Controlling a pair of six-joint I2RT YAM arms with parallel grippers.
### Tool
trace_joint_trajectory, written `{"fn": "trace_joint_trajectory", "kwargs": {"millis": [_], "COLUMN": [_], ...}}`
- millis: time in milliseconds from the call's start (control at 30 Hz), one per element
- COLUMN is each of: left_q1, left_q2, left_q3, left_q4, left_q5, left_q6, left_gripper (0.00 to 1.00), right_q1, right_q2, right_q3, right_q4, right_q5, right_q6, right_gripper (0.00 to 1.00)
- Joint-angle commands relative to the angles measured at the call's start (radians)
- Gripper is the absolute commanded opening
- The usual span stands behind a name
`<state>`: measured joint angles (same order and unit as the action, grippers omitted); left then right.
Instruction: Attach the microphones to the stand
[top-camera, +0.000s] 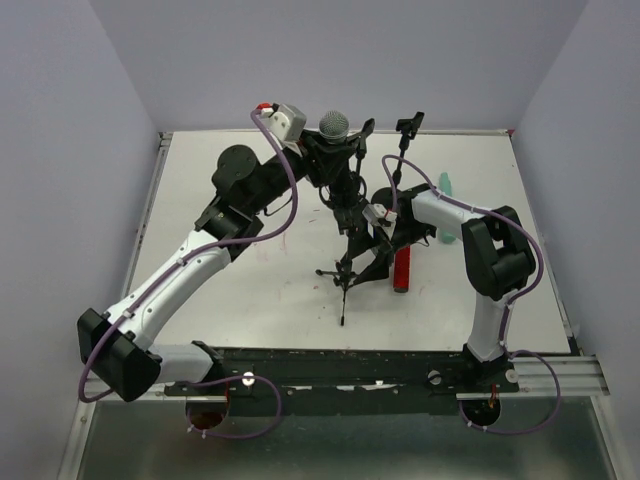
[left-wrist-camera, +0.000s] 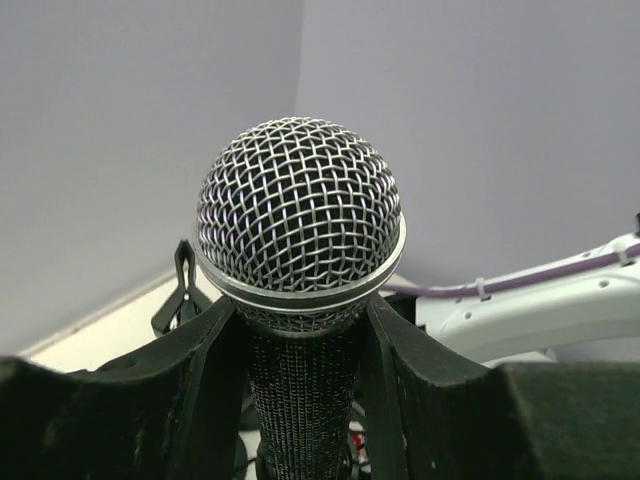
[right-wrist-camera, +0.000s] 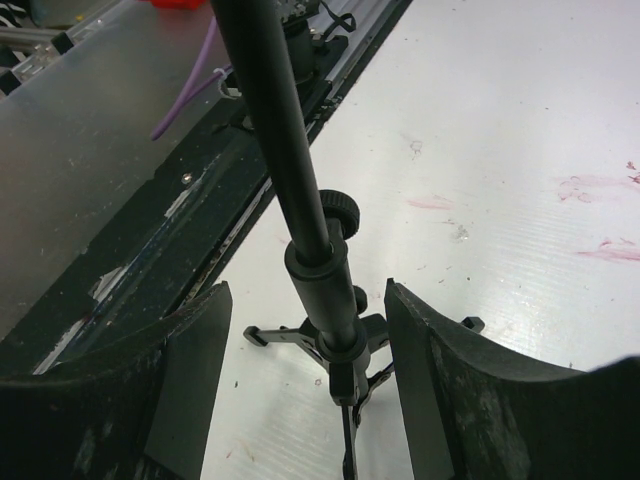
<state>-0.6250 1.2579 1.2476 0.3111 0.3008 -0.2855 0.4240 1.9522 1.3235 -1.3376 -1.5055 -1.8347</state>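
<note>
My left gripper (top-camera: 322, 152) is shut on the black microphone (left-wrist-camera: 298, 260), just under its silver mesh head (top-camera: 334, 125), and holds it upright above the black tripod stand (top-camera: 350, 245). My right gripper (right-wrist-camera: 305, 375) is open around the stand's pole (right-wrist-camera: 318, 262), its fingers (right-wrist-camera: 185, 385) apart from the pole on both sides. The stand's tripod legs (right-wrist-camera: 290, 338) rest on the white table. The red microphone (top-camera: 402, 268) lies on the table beside the stand. The mint-green microphone (top-camera: 445, 205) lies further right, partly behind my right arm.
A spare clip (top-camera: 407, 125) sticks up on the stand's right arm, and another clip (left-wrist-camera: 182, 295) shows beside the black microphone. The white table (top-camera: 250, 290) has a raised rim, and a black rail (right-wrist-camera: 200, 210) runs along its near edge. Purple cables loop off both arms.
</note>
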Motion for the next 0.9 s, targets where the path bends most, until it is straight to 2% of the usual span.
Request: {"fn": "trace_joint_trajectory", "kwargs": {"millis": [0, 200, 567, 800, 867], "left_q1": [-0.007, -0.016, -0.021, -0.018, -0.016], "left_q2": [0.072, 0.11, 0.052, 0.021, 0.02], "left_q3": [0.016, 0.092, -0.118, -0.131, -0.096], "left_q4": [-0.236, -0.389, -0.241, -0.191, -0.204], "left_q5": [0.032, 0.058, 0.067, 0.026, 0.005], "left_q6": [-0.001, 0.1, 0.059, 0.011, -0.01], "left_gripper": [0.0, 0.0, 0.0, 0.0, 0.25], "right_q1": [-0.005, -0.004, -0.004, -0.005, -0.005], "right_q2": [0.005, 0.005, 0.007, 0.005, 0.002], "right_q3": [-0.01, -0.009, -0.009, -0.007, -0.009], "right_q4": [-0.083, -0.084, -0.083, -0.083, -0.083], "right_q5": [-0.005, -0.004, -0.002, 0.007, 0.008], "right_q6": [-0.035, -0.035, -0.034, -0.032, -0.032], "right_gripper": [0.71, 0.71, 0.71, 0.72, 0.75]}}
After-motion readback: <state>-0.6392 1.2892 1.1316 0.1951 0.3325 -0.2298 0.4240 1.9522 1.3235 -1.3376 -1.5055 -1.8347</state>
